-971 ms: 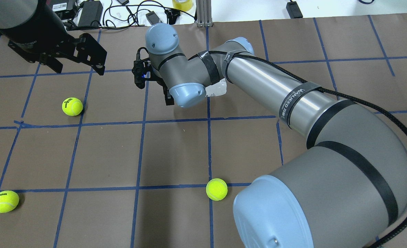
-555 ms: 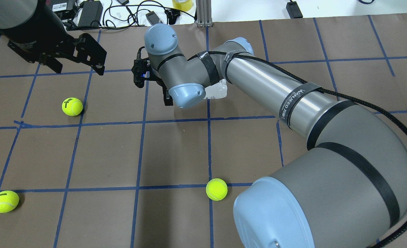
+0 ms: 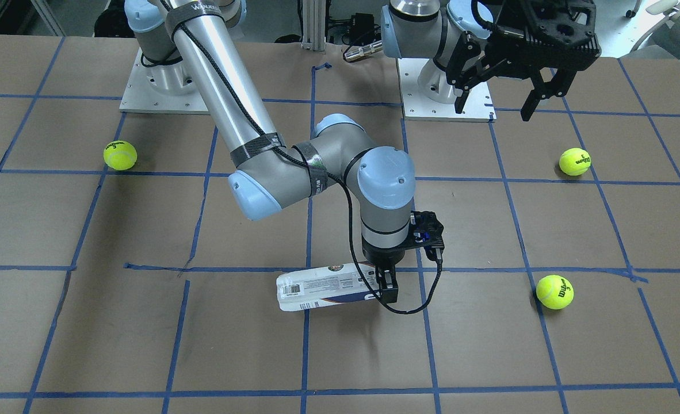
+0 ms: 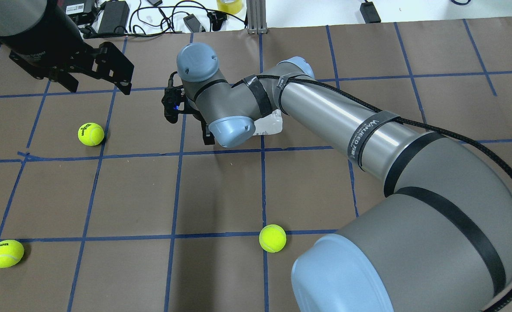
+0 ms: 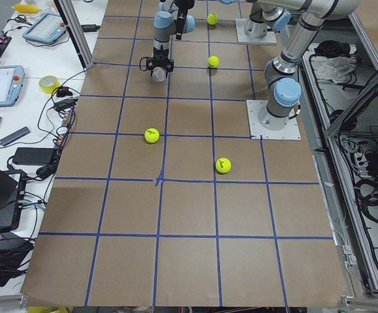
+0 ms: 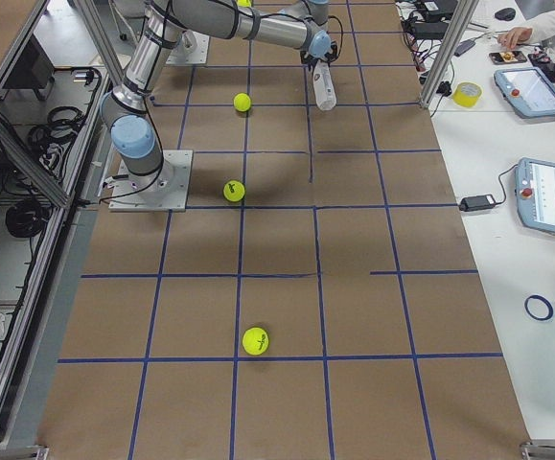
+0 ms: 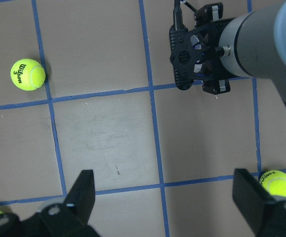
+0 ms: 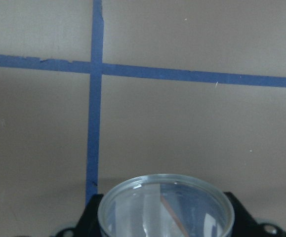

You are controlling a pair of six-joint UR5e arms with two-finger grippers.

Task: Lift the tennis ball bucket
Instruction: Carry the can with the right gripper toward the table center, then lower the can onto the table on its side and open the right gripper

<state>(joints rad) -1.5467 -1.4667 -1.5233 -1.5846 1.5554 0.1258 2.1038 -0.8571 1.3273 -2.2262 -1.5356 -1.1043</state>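
The tennis ball bucket (image 3: 328, 286), a clear can with a white label and navy band, lies level in my right gripper (image 3: 387, 287), which is shut on one end of it. A shadow on the paper under it suggests it hangs slightly above the table. In the overhead view only its other end (image 4: 270, 123) shows from under the right wrist. The right wrist view shows its round clear rim (image 8: 165, 207) between the fingers. My left gripper (image 3: 492, 106) is open and empty, high above the table and well away from the can.
Five yellow-green tennis balls lie on the brown gridded paper, including one (image 3: 575, 161) below the left gripper, one (image 3: 554, 291) nearest the can. Cables and power bricks (image 4: 113, 17) lie beyond the table's far edge.
My right wrist has shifted a little towards the bottom of the overhead view, carrying the can with it. The left arm and the balls have not moved.
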